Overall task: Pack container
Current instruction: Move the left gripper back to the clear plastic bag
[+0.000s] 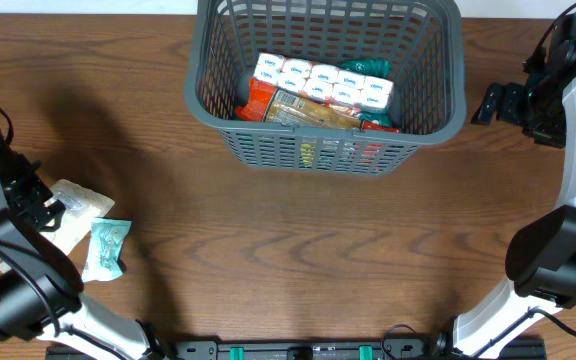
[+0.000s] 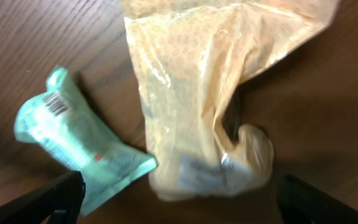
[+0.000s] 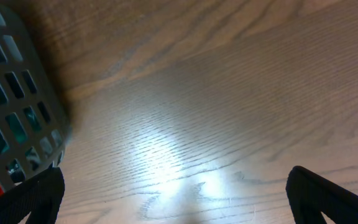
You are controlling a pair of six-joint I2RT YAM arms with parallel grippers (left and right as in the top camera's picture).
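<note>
desk: brown wood-grain desk (image 1: 298, 230), carrying everything.
container: large dark grey rectangular plastic basket with lattice sides (image 1: 268, 148), at the far centre of the desk, upright.
container contents: row of white cartons with blue print (image 1: 323, 80) on top; tan packet (image 1: 308, 108) in front of them; red (image 1: 258, 98) and green (image 1: 373, 68) packets at the edges.
left jaws: apart, empty, above the two loose packets at the near left.
right jaws: apart, empty, over bare desk just right of the container.
bag: pale yellow translucent plastic bag (image 2: 191, 93), flat on the desk.
pouch: small teal foil pouch with barcode (image 2: 73, 143), touching the bag's edge.
</note>
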